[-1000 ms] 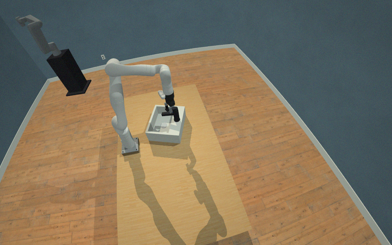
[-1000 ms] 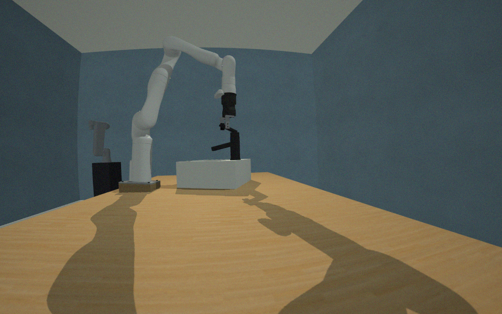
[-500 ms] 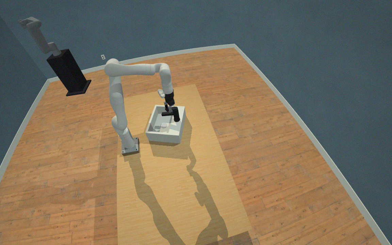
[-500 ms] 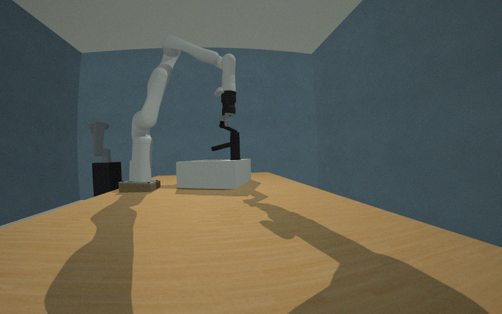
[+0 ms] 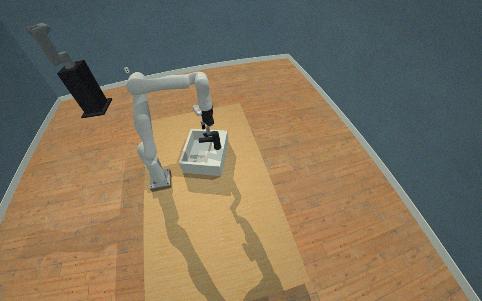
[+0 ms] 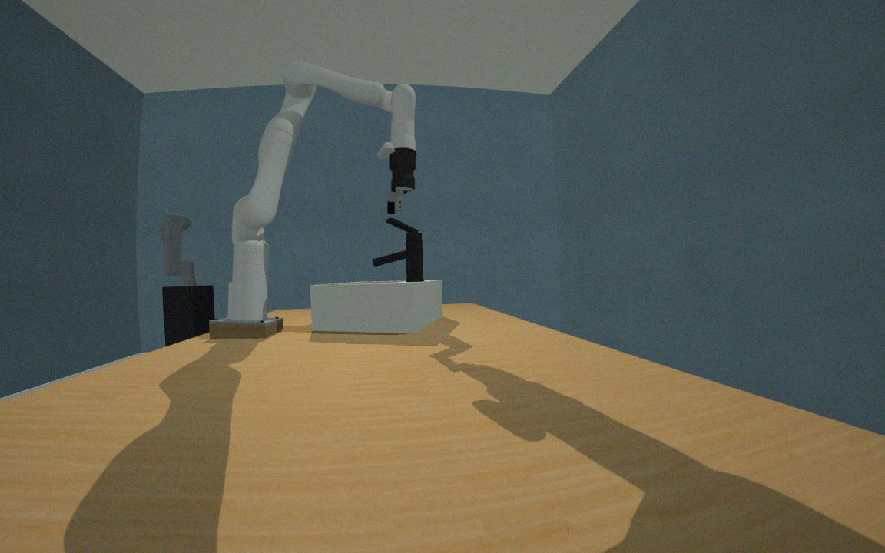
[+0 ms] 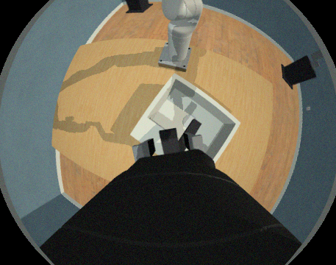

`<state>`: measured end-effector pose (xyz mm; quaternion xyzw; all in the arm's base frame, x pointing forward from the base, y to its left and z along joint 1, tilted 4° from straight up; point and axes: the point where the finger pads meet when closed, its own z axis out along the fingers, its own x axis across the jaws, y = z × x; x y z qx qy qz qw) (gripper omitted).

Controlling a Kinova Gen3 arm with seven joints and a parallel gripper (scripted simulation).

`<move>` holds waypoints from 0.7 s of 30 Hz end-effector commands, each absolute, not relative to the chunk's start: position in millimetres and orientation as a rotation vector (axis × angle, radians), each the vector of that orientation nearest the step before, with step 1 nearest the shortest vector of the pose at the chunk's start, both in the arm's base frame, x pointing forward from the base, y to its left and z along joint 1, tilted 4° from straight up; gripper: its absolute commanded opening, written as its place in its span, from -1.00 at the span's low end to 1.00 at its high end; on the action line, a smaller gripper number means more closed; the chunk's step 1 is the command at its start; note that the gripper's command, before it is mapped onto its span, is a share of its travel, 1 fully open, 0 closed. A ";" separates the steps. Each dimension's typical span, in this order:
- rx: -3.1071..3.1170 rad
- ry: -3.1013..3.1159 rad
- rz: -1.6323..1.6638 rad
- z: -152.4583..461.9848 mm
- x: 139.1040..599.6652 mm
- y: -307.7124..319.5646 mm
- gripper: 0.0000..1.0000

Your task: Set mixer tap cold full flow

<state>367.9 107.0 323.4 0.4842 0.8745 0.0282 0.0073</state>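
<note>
The black mixer tap's upright body (image 5: 216,140) (image 6: 415,256) stands on the rim of a white basin (image 5: 201,169) (image 6: 362,309). Its spout (image 5: 205,139) (image 6: 389,258) (image 7: 193,126) reaches out over the basin. The lever (image 6: 402,225) (image 7: 169,140) on top slopes upward to its free end and is turned to one side of the spout, left of it in the wrist view. My gripper (image 5: 205,128) (image 6: 395,209) (image 7: 169,142) is open and empty, pointing down, just above the lever's free end; the lever shows between the fingers in the wrist view. The red and blue dots cannot be made out.
My arm's base (image 5: 160,183) (image 6: 246,328) (image 7: 175,60) stands beside the basin, on the spout side. A grey arm on a black pedestal (image 5: 84,89) (image 6: 187,312) (image 7: 300,71) stands farther off. The tap body ends below my gripper.
</note>
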 end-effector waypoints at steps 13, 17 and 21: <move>1.509 2.730 0.103 348.3 369.3 106.9 1.00; 1.509 2.730 0.103 349.5 369.2 106.9 1.00; 1.509 2.730 0.103 349.6 369.2 106.9 -1.00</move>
